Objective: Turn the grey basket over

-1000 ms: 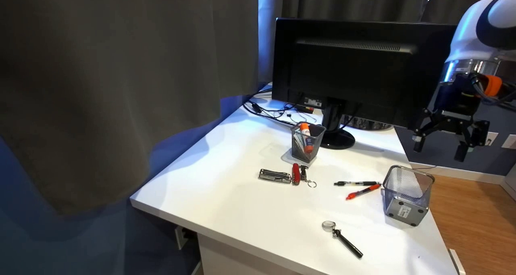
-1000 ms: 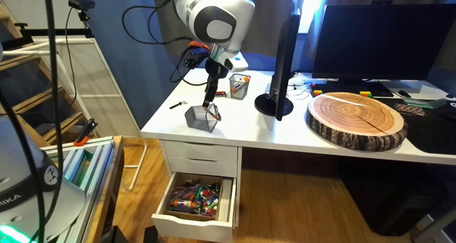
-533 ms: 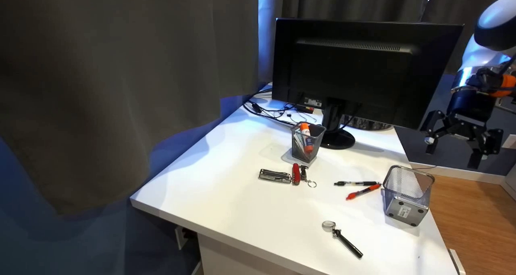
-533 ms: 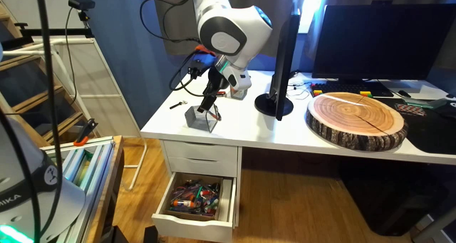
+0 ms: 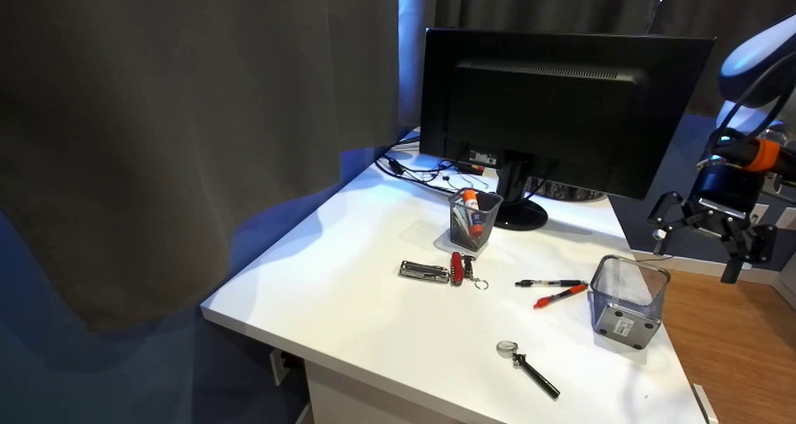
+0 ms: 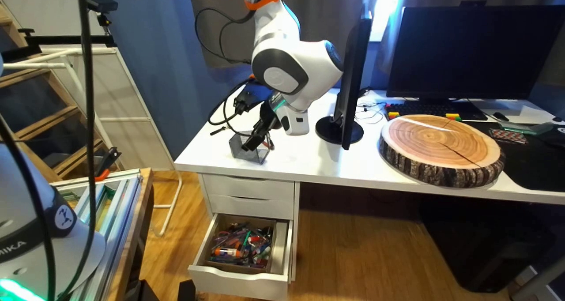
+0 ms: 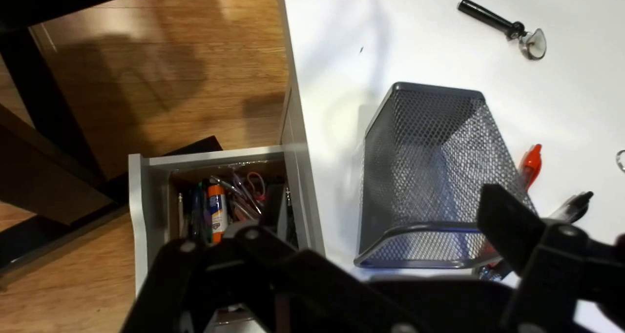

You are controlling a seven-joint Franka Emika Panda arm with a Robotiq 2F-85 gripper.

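Grey basket [image 5: 629, 306]: wire mesh, lying on its side on the white desk [image 5: 373, 324], close to the edge; in my wrist view its base lies at 12 o'clock and its rim at 6.

Gripper [image 5: 695, 260]: at the basket's 2 o'clock in an exterior view, and apart from it there; I have the fingers [image 7: 508, 220] spread wide.

Placed around the basket on that view's clock face:
Red pen [image 5: 561, 296]: 9 o'clock, one end just beside the mesh; whether they touch, I cannot tell.
Black pen [image 5: 550, 283]: between 9 and 10 o'clock, near the red one.
Black-handled lens [image 5: 530, 369]: 8 o'clock.
Mesh holder [image 5: 462, 236]: 10 o'clock, upright, a glue stick [image 5: 471, 201] leaning inside.
Black monitor [image 5: 559, 113]: 11 o'clock.

Drawer [image 7: 138, 194]: pulled out, at 9 o'clock from the basket in my wrist view, holding mixed stationery [image 7: 199, 208] and an orange-capped glue tube [image 7: 217, 211].
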